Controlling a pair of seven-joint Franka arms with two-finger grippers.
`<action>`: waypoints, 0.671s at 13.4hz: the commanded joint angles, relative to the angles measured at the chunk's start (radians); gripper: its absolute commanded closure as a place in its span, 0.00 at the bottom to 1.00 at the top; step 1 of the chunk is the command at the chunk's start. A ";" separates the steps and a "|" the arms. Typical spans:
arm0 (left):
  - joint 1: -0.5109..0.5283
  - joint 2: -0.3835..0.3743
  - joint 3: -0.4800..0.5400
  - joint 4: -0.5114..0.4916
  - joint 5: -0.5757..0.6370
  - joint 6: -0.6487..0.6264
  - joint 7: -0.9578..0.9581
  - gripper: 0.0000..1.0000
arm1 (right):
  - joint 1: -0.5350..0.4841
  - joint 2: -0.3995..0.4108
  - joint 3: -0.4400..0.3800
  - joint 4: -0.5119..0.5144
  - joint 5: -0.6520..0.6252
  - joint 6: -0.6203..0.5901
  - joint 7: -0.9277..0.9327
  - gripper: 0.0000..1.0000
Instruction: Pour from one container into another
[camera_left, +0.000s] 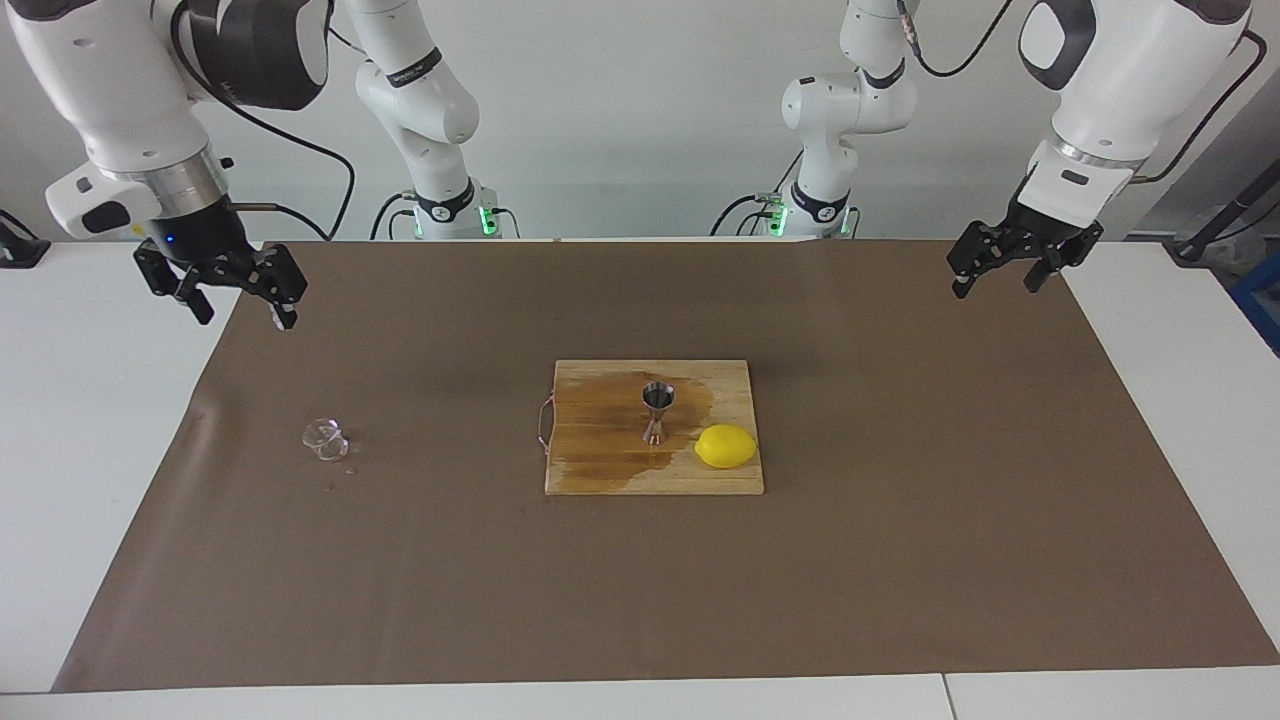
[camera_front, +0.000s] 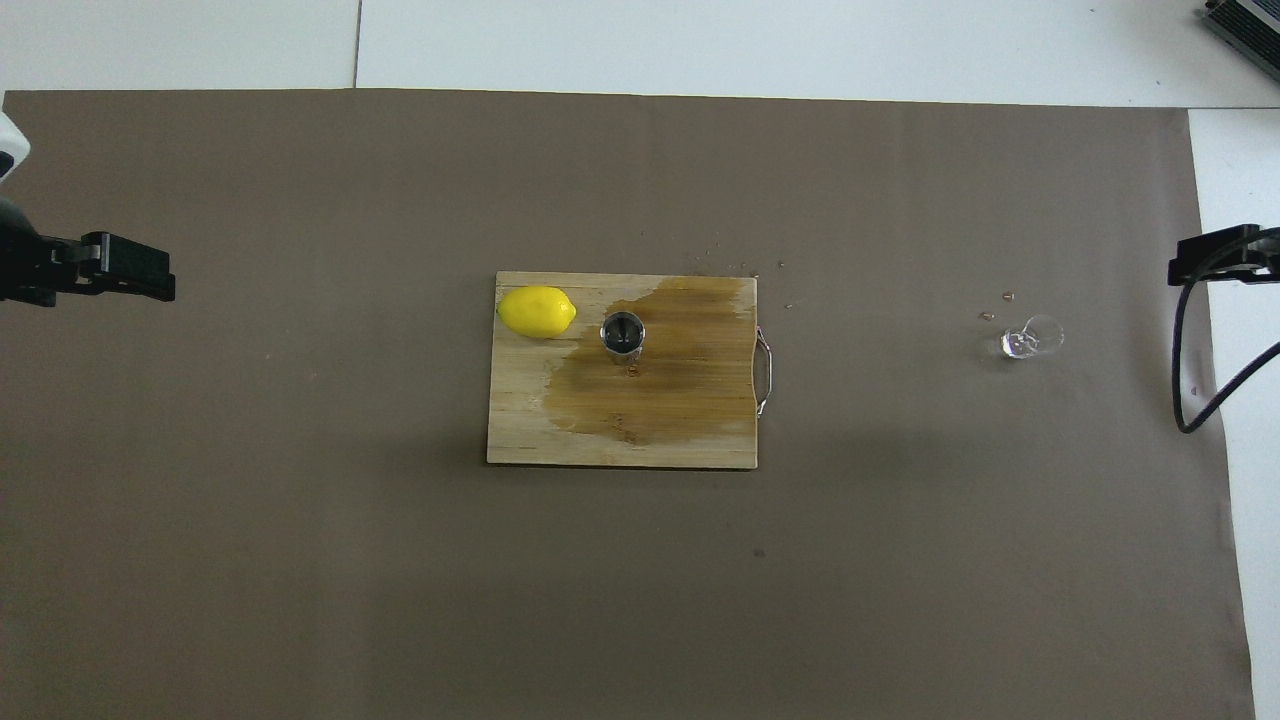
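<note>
Pouring gear is sitting untouched while both arms are hanging high at the table's two ends. Covering most of the white table (camera_left: 60, 420) is a brown mat (camera_left: 900, 560), and at its middle a wooden cutting board (camera_left: 600, 470) is lying flat, darkened by a wide wet stain (camera_front: 680, 380) that is spreading from the board's centre out to about three o'clock in the overhead view. A thin metal handle (camera_front: 765, 370) is sticking out of the board's short edge toward the right arm's end of the table.

The right gripper (camera_left: 238, 308) is hanging in the air over the mat's edge at the right arm's end, at about ten o'clock from the board in the facing view; its jaws are standing wide apart and holding nothing. The left gripper (camera_left: 995, 287) is waiting in the air over the mat's edge at the left arm's end, at about two o'clock from the board in the same view, jaws likewise spread and gripping nothing.

On the board, a yellow lemon (camera_left: 726, 446) is resting just beside the silver jigger (camera_left: 657, 412), toward the left arm's end. This jigger is standing upright on the stained wood, its open cone showing dark from overhead.

Smallest, the clear glass cup (camera_left: 325, 440) is sitting on the mat well apart from the board, at nine o'clock from it in the facing view, with a few droplets (camera_front: 997, 306) lying near it.
</note>
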 joint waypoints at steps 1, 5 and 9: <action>-0.007 -0.015 0.008 -0.011 -0.008 0.010 0.015 0.00 | -0.016 -0.016 0.014 -0.015 0.018 -0.043 0.029 0.00; -0.008 -0.015 0.007 -0.011 -0.008 0.011 0.014 0.00 | -0.019 -0.028 0.020 -0.016 0.023 -0.113 0.029 0.00; -0.007 -0.015 0.005 -0.011 -0.008 0.011 0.014 0.00 | 0.073 -0.104 -0.065 -0.036 0.032 -0.137 0.075 0.00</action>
